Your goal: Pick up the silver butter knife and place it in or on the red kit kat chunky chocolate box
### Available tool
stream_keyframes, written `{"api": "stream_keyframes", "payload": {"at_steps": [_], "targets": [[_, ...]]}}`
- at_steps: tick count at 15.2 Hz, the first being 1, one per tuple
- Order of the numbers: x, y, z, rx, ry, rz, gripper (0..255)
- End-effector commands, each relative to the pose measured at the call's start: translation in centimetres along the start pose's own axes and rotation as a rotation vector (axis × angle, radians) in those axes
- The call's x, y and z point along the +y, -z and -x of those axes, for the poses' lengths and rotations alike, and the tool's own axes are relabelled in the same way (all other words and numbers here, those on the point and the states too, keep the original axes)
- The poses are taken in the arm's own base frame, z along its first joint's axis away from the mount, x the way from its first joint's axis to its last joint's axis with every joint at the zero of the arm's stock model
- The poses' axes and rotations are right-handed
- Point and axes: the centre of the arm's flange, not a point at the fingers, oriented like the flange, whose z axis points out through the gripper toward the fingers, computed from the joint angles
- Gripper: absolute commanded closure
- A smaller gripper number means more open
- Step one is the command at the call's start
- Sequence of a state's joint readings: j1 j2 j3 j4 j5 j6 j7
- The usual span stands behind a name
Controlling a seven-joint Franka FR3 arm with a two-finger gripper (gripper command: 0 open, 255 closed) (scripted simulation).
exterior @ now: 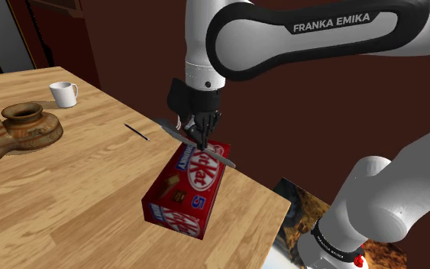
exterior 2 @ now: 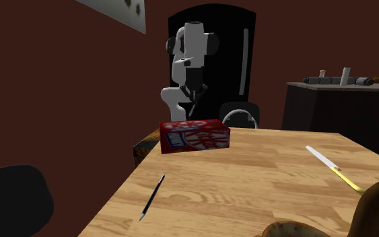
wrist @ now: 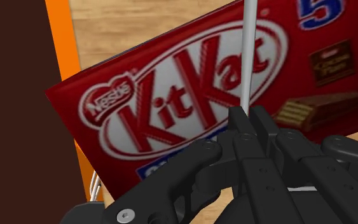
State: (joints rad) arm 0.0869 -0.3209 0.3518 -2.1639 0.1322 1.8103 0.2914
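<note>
My black gripper [exterior: 198, 137] is shut on the silver butter knife [exterior: 219, 157], which lies roughly level just above the far end of the red Kit Kat box [exterior: 186, 186]. From the wrist, the fingers [wrist: 238, 127] clasp the thin grey blade [wrist: 250, 51], which runs out over the box's printed top face [wrist: 171, 95]. The box rests flat on the wooden table, near its edge on the arm's side. In the second exterior view the box [exterior 2: 194, 137] stands at the table's far edge with the white arm [exterior 2: 193, 47] behind it.
A thin black pen [exterior: 137, 131] lies on the table [exterior: 68, 199] beyond the box. A white mug [exterior: 64, 93] and a brown pottery vessel [exterior: 26, 126] sit at the shoulder view's left. A white and yellow stick [exterior 2: 329, 163] lies at the second exterior view's right.
</note>
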Motion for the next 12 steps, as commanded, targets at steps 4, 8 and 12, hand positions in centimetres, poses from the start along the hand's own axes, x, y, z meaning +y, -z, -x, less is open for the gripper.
{"api": "stream_keyframes", "payload": {"at_steps": [4, 8, 12], "targets": [[-0.1, -2.6, -0.1, 0.000, 0.000, 0.000, 255], [-0.1, -4.7, -0.2, 0.000, 0.000, 0.000, 255], [-0.1, -5.6, -0.3, 0.000, 0.000, 0.000, 255]]}}
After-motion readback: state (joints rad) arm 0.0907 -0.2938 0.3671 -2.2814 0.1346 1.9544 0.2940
